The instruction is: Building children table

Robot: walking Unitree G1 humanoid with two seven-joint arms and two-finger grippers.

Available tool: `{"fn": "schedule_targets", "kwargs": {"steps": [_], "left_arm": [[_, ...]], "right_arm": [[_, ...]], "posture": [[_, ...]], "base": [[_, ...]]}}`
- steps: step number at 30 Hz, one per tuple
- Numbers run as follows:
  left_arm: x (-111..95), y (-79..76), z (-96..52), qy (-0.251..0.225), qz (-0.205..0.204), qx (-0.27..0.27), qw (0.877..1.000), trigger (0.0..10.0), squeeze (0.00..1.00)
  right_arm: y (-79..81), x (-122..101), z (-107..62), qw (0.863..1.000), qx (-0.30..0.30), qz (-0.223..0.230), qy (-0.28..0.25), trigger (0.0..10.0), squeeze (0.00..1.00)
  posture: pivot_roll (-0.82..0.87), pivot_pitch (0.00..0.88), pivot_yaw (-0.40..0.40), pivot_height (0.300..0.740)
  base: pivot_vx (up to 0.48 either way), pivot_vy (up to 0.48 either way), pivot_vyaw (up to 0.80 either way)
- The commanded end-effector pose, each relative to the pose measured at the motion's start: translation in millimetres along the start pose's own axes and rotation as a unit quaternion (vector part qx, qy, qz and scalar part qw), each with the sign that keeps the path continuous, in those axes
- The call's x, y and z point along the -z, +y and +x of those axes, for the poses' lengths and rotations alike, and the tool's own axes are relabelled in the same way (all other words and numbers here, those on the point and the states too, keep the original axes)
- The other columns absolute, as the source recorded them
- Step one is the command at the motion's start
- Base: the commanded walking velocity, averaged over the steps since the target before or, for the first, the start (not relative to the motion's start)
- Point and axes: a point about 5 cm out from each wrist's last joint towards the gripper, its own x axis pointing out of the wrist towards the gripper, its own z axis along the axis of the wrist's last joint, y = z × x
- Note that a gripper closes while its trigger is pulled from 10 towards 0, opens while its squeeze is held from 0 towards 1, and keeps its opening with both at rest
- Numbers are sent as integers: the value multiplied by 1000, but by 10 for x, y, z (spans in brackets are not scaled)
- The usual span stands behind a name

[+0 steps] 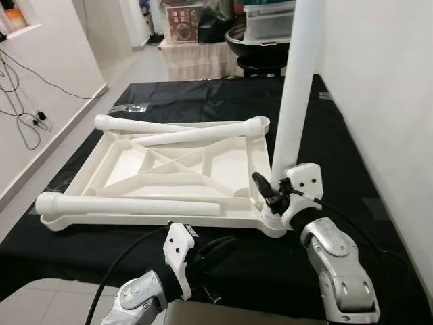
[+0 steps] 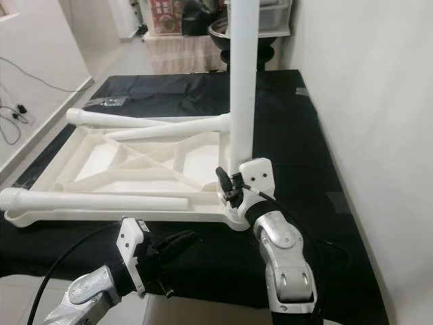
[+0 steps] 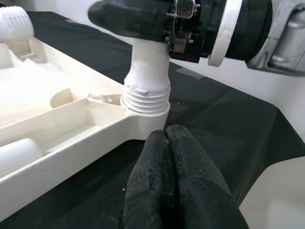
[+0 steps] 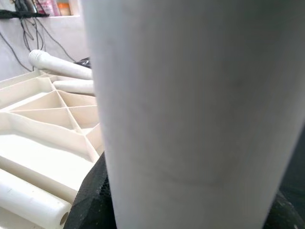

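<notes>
A white plastic tabletop (image 1: 169, 172) lies upside down on a black-covered desk (image 1: 352, 162), its ribbed underside facing up. At its near right corner a white table leg (image 1: 298, 88) stands upright in the corner socket, the threaded collar at its foot sitting in the socket rim, as the left wrist view shows.

The right pincer (image 1: 274, 193) is clamped on this upright leg low down, just above the socket, one black finger (image 1: 264, 186) wrapped around the near side of the tube. In the right wrist view the leg sits pressed between the dark pads.

Three more legs lie loose on the upturned top. One long leg (image 1: 128, 205) rests along the near edge, its flared end at the near left corner. Two others lie across the far side: a far leg (image 1: 135, 124) with its knob at the far left corner, and a crossing leg (image 1: 203, 134) that runs to the far right corner.

The left pincer (image 1: 216, 250) hovers low over the black cloth in front of the tabletop's near edge, its two fingers pressed together on nothing, pointing toward the socket corner.

A white wall (image 1: 385, 81) runs along the desk's right side, and dark cables (image 1: 20, 115) hang on the wall to the left.
</notes>
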Motion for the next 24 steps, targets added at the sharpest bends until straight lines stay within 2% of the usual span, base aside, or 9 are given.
{"fn": "schedule_targets", "kwargs": {"steps": [1, 3, 4, 10, 11, 13, 14, 19, 24], "left_arm": [[7, 22, -22, 5, 1, -4, 1000, 10000, 0], [5, 25, -16, 4, 1, -6, 1000, 10000, 0], [5, 27, -13, 4, 0, -6, 1000, 10000, 0], [6, 25, 3, 3, -2, -2, 1000, 10000, 0], [6, 20, 10, 3, -1, -2, 1000, 10000, 0], [6, 19, 11, 3, -1, -2, 1000, 10000, 0], [5, 18, 14, 2, -1, -3, 1000, 10000, 0], [2, 14, 21, 0, 1, -6, 1000, 10000, 0], [-7, 2, 24, -2, 1, -9, 1000, 10000, 0]], "right_arm": [[-28, 320, -22, 996, 11, 17, 89, 10000, 0], [-25, 289, -16, 996, 23, 14, 86, 10000, 0], [-15, 240, 13, 997, -1, 25, 73, 10000, 1000], [70, -107, 98, 984, -171, 41, -11, 10000, 1000], [42, -177, 96, 972, -232, 15, -21, 10000, 1000], [33, -188, 95, 970, -243, 8, -21, 10000, 1000], [3, -205, 84, 956, -293, -12, -17, 10000, 0], [-82, -232, 70, 923, -382, -50, -6, 10000, 0], [-220, -319, 222, 897, -442, -30, -2, 10000, 0]], "posture": [[-14, 146, 83, 740], [-13, 147, 82, 740], [-15, 147, 83, 740], [-10, 143, 78, 740], [-5, 142, 76, 740], [-5, 142, 76, 740], [2, 144, 66, 740], [7, 142, 62, 740], [27, 144, 63, 740]], "base": [[0, 0, 0], [0, 0, 0], [0, 0, 0], [0, 0, 0], [0, 0, 0], [0, 0, 0], [0, 0, 0], [0, 0, 0], [0, 0, 0]]}}
